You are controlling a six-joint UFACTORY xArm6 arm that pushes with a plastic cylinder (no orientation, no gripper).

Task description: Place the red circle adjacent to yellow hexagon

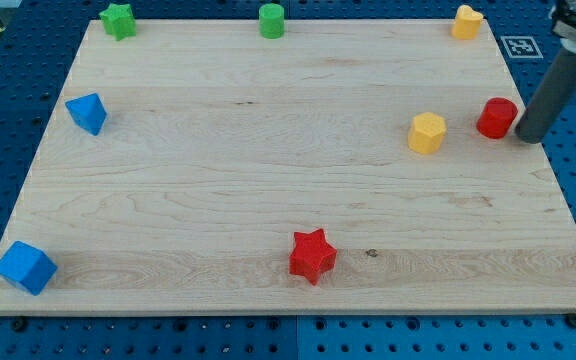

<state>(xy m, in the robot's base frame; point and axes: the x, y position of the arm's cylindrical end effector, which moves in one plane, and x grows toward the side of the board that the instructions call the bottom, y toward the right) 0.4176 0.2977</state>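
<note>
blocks sit all over the wooden board (268, 200). we have no hand, only a dark rod, so nothing opens or shuts and we hold nothing at all. we can only push.

my tip (530, 136) is down at the view's right edge of the board, just beside the red circle (497, 118), on its right side. we cannot tell if it is touching yet, but the gap looks tiny. we think it stands there for a reason: the yellow hexagon (427, 133) is near the red circle on its other side, to the view's left and a bit lower. so a push toward the view's left should slide the red circle up to it. the two blocks are close but still apart, so the job is not done.

the other blocks are far off and out of the way. a yellow block (467, 22), maybe a heart, is at the top right. a green round block (271, 20) and a green star (118, 21) sit along the top. a blue block (87, 113) is at the left, a blue cube (25, 267) is at the bottom left, and a red star (312, 256) is near the bottom.

we should push softly, or the red circle may bump the yellow hexagon away.
</note>
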